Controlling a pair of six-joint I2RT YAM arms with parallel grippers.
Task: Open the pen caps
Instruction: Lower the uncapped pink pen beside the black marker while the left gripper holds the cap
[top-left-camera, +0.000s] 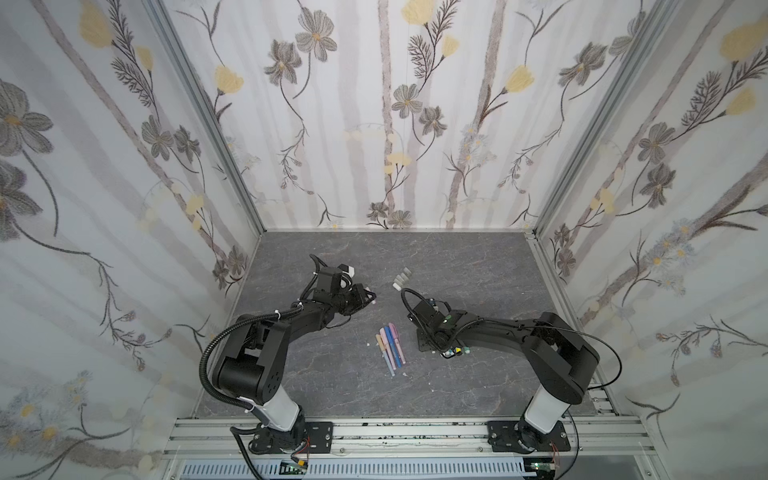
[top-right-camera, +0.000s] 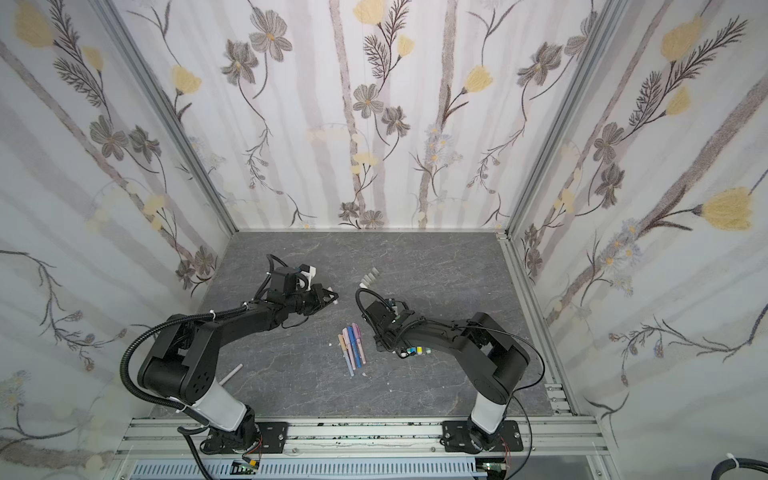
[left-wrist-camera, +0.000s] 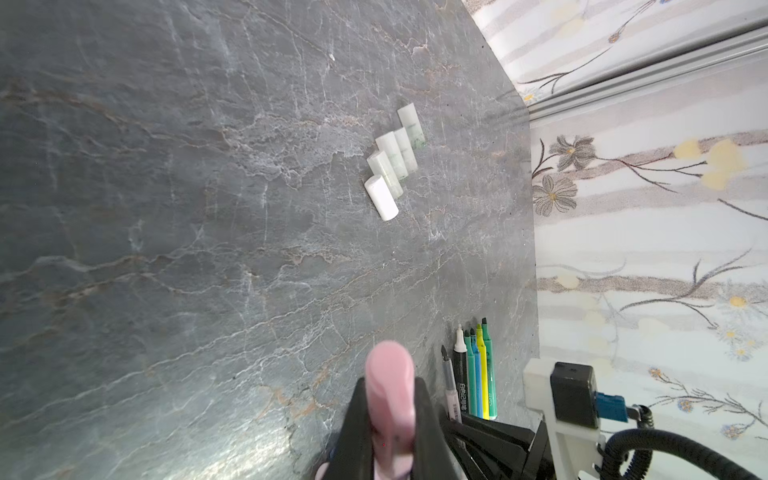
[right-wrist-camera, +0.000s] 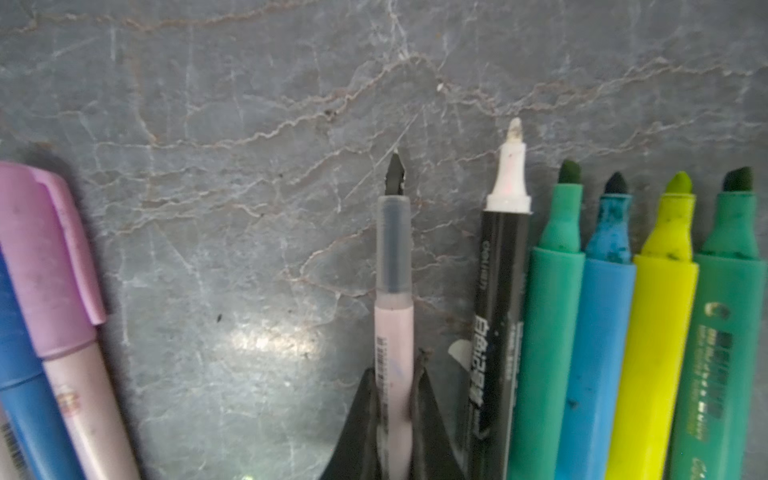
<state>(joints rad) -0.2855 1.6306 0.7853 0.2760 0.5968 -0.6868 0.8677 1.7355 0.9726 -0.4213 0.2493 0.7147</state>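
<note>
Grips clear only in wrist cams: left gripper clamps pink cap, right gripper clamps uncapped pen.

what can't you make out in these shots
pink cap: lower end hidden between the fingers of the left gripper, left wrist view.
uncapped markers: rear ends cut off by the right wrist view's edge.
right gripper, gripping a pale pink pen: fingertips hidden under its own arm in both top views.
capped pens: print too small in both top views.
</note>
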